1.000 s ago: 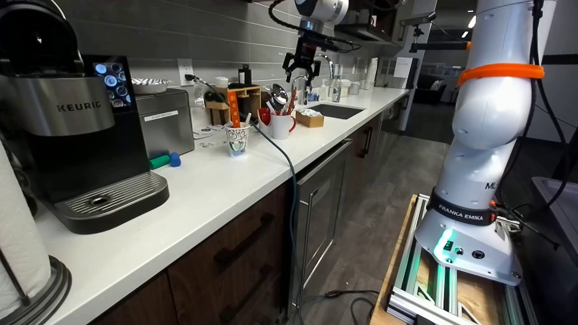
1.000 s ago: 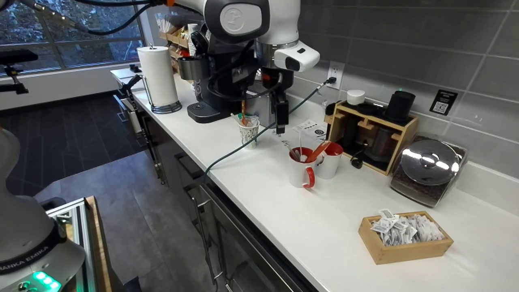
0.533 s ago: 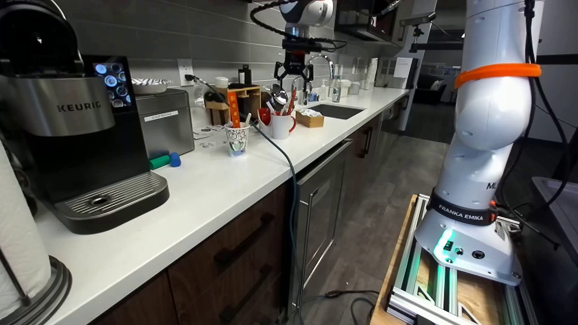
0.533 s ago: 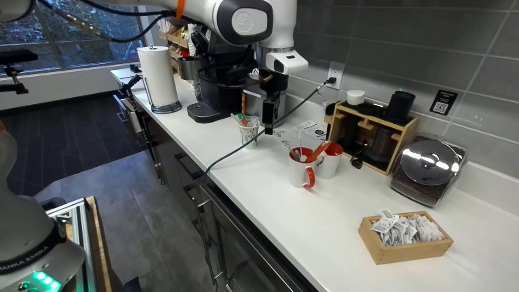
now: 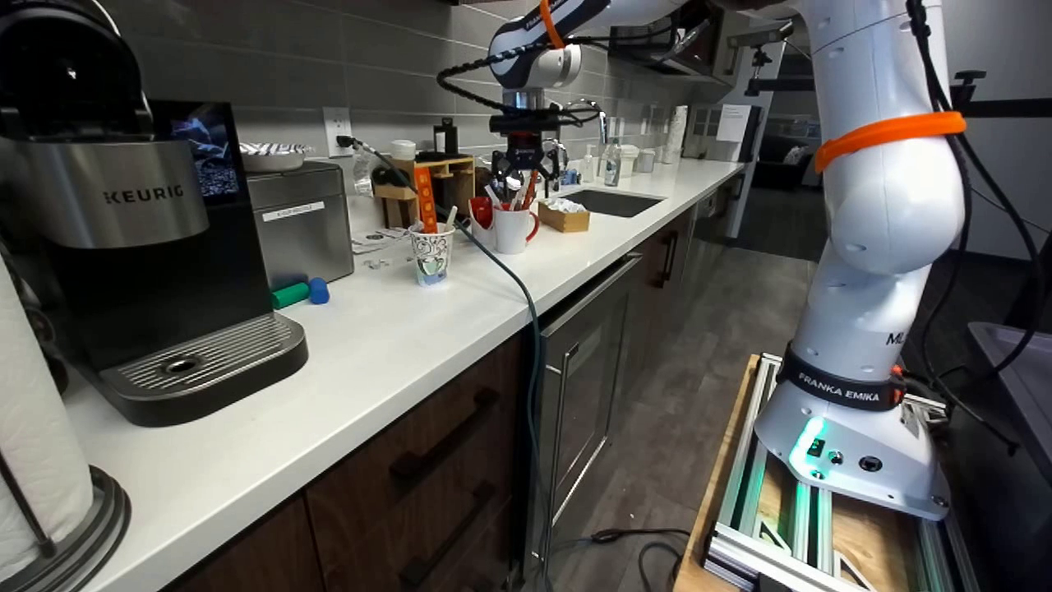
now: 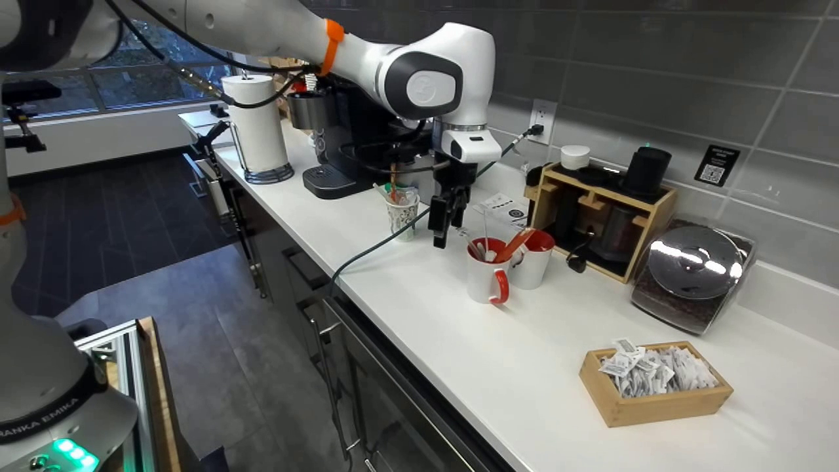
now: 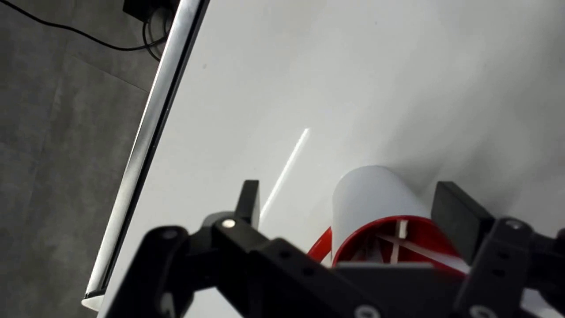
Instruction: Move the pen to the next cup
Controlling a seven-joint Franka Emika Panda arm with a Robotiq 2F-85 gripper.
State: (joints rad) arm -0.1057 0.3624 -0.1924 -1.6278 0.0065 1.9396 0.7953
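A white mug with red inside and red handle stands on the counter in both exterior views (image 5: 513, 233) (image 6: 484, 283) and the wrist view (image 7: 373, 198). It holds white sticks and an orange-red stick (image 6: 515, 244); I cannot tell which is the pen. A second white-and-red mug (image 6: 532, 267) stands behind it. A patterned paper cup (image 5: 431, 256) farther along holds an orange strip (image 5: 425, 199) and a pale stick. My gripper (image 5: 526, 177) is open and empty, above and close to the front mug. In the wrist view the mug shows between the fingers (image 7: 351, 203), nearer the right finger.
A dark cable (image 6: 387, 241) crosses the counter between paper cup and mugs. A coffee maker (image 5: 156, 197) stands beyond the paper cup. A wooden stand (image 6: 645, 219) is against the wall. A wooden box of packets (image 6: 655, 406) sits beyond the mugs.
My gripper has come down toward the front mug and moved left in an exterior view. It stays open. The mugs, cup and sticks have not moved.
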